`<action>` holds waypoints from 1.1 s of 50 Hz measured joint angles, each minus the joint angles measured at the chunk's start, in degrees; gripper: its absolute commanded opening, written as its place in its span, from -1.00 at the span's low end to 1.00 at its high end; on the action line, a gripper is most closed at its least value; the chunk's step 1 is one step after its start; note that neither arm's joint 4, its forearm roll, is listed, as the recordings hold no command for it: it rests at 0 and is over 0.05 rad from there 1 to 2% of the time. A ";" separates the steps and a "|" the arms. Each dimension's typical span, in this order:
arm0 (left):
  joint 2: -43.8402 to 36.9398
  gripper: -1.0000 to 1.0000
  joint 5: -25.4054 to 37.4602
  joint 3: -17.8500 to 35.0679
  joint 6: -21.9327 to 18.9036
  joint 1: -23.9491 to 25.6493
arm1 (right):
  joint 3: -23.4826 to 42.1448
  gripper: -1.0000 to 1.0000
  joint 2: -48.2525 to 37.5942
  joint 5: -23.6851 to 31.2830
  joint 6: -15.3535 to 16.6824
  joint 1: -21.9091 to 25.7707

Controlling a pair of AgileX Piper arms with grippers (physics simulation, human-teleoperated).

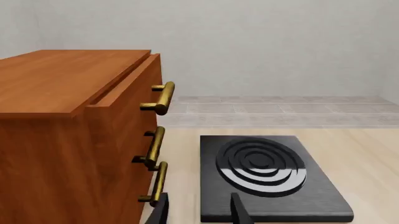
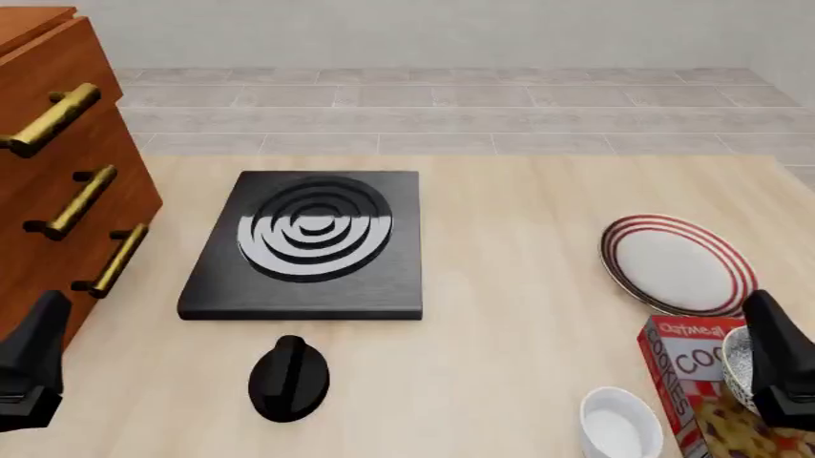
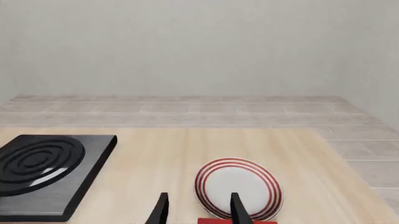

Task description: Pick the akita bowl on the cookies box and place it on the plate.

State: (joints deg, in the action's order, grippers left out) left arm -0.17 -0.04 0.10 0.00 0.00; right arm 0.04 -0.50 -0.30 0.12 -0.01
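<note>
Table (image 2: 535,286): plate (image 2: 678,263) near right edge, cookies box (image 2: 694,382) just beside.

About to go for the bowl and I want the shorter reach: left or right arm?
Right. The akita bowl sits on the cookies box directly beside the right gripper, with the plate just ahead. The left gripper is across the table by the wooden drawers.
</note>
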 measured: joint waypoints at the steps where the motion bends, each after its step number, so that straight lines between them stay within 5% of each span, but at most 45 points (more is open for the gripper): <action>1: -0.03 1.00 -0.01 0.01 0.00 0.00 | 0.00 1.00 -0.30 -0.19 -0.02 0.01; 29: -0.25 1.00 -0.06 0.14 0.00 0.00 | 2.21 1.00 -9.92 -6.28 -0.33 0.63; 42: -0.26 1.00 -0.06 0.15 0.00 0.00 | 16.07 1.00 -15.61 2.81 3.44 -0.85; 55: -0.26 1.00 -0.07 0.15 0.00 0.00 | 28.71 1.00 -19.12 16.42 7.37 -11.62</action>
State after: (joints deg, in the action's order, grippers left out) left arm -0.43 -0.11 0.24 0.00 0.00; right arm 28.75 -19.62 16.12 7.50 -11.63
